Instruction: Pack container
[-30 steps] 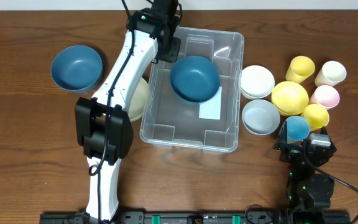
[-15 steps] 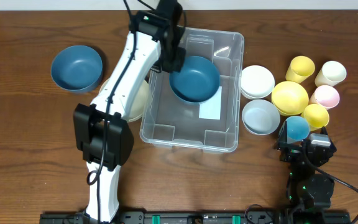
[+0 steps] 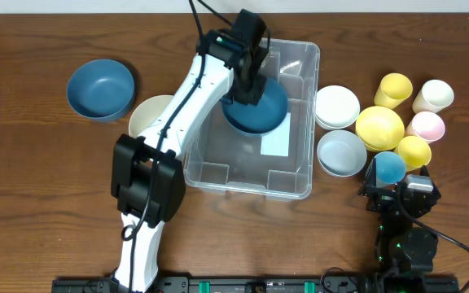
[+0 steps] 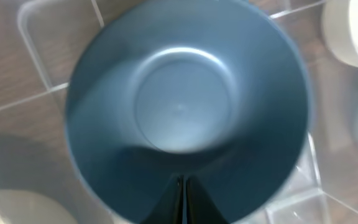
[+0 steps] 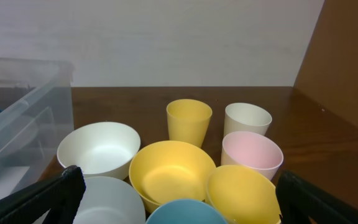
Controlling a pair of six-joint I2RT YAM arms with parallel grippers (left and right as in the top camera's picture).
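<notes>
Dark wooden surface carries everything, with a pale wall behind in the right wrist view. The container [image 3: 218, 159] sits mid-surface, its white label [image 3: 275, 145] showing through the base. One dark blue bowl [image 3: 269, 112] rests upright inside it, toward the far end.

The left gripper [image 4: 183, 186] hangs over that bowl's hollow with its fingers pressed together. They pinch nothing that I can see, so the placing of this bowl looks finished.

Much is left to pack. On the left lie a second dark blue bowl [image 3: 99, 88] and a cream bowl [image 3: 147, 116] just beside the container's wall. On the right cluster a white bowl [image 3: 336, 106], a pale blue bowl [image 3: 341, 152], a yellow bowl [image 3: 379, 127] and several cups.

The right gripper [image 5: 179, 199] is spread wide and well above the table, just short of a light blue cup [image 3: 389, 168].

Next, I judge, the left arm must rise clear of the container's rim, part its fingers, and take a left-side bowl by the rim, nesting the matching blue one inside the first.
</notes>
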